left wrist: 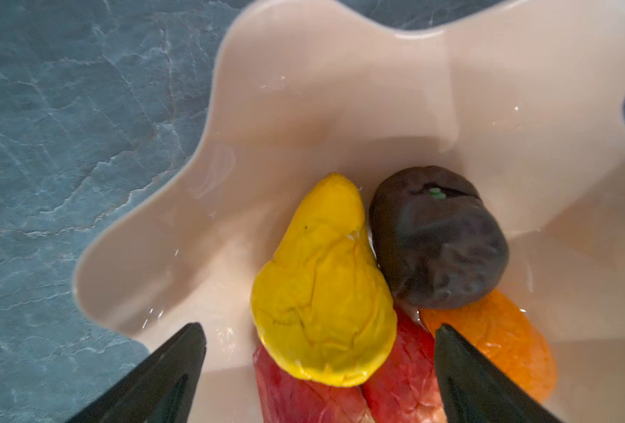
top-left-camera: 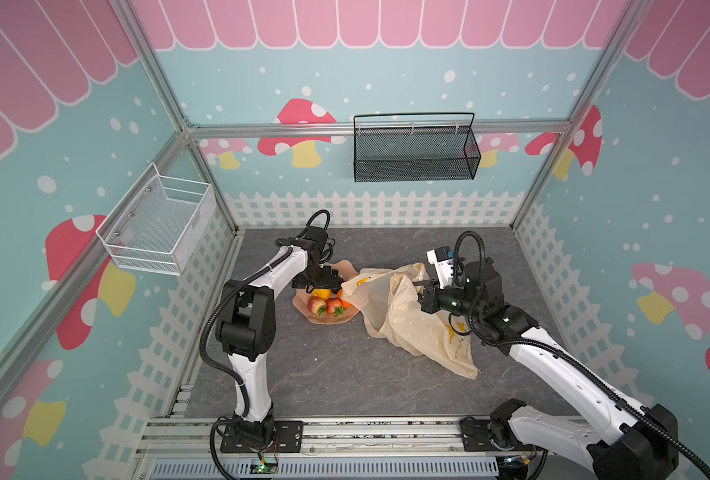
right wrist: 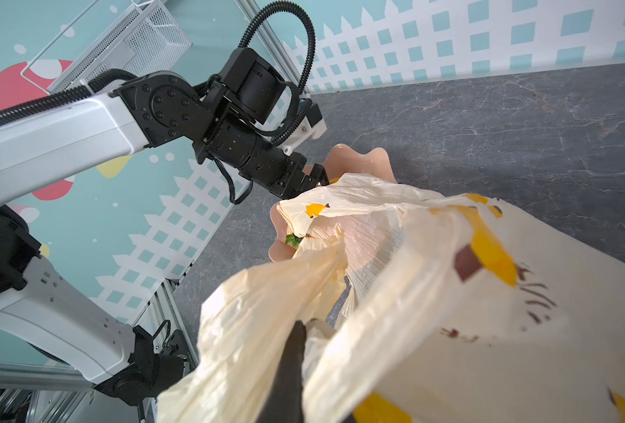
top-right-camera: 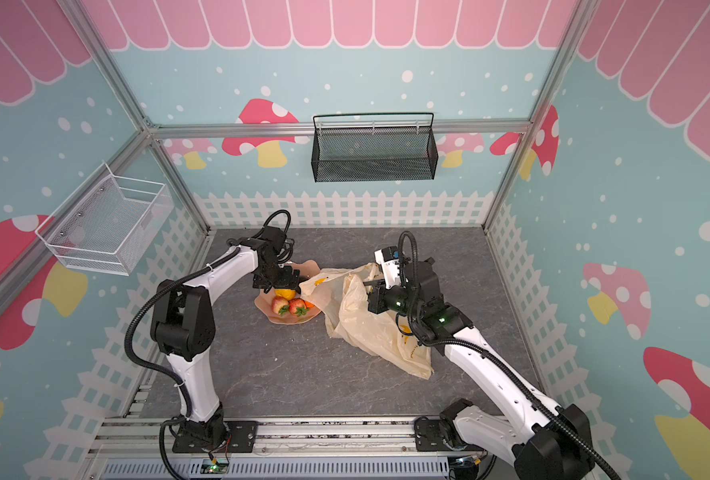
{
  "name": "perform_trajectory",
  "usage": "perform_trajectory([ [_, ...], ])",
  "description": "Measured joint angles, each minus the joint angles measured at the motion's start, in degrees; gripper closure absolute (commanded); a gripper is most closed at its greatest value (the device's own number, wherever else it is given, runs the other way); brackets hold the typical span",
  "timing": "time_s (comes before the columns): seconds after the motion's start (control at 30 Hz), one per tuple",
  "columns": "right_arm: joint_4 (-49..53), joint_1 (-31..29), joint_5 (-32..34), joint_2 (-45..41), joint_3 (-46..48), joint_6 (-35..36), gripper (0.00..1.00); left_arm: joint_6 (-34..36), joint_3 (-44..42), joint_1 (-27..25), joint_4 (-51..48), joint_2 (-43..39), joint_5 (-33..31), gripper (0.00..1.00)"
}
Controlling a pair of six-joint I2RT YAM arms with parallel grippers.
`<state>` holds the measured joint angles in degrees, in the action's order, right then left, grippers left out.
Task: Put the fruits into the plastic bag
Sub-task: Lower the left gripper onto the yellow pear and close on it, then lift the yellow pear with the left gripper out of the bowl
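The left jaws hang wide open over the pink dish (left wrist: 303, 91), with the yellow fruit (left wrist: 322, 293) right beneath and between them. Its long axis lies crosswise to their closing line, so I'd expect them to close on its fat end. That dish of fruits (top-left-camera: 326, 303) sits at 9 o'clock from the plastic bag (top-left-camera: 403, 320) on the tabletop (top-left-camera: 324, 374), nearer the left arm (top-left-camera: 257, 286), whose wrist points steeply down; the right jaws are closed on the bag's rim, holding it lifted.

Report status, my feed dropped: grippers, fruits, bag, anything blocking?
Left gripper open over yellow fruit in pink dish. Right gripper shut on plastic bag. Other fruits in dish too. Bag beside dish, nothing seen between.
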<state>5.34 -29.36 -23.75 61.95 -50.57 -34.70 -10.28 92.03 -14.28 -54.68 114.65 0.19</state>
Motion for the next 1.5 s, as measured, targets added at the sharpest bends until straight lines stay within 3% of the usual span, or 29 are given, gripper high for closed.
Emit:
perform_trajectory([
  [0.4,0.85,0.0,0.24,-0.33,-0.09,0.61,1.0,-0.24,0.0,-0.02,0.07,2.95,0.11,0.11],
  [1.0,1.09,0.02,0.46,-1.2,-0.09,0.61,1.0,-1.16,0.0,0.0,0.76,2.78,-0.17,0.31],
  [1.5,1.14,0.0,0.46,-1.42,-0.09,0.59,1.0,-1.29,4.63,0.87,-0.59,-8.81,0.07,0.35],
])
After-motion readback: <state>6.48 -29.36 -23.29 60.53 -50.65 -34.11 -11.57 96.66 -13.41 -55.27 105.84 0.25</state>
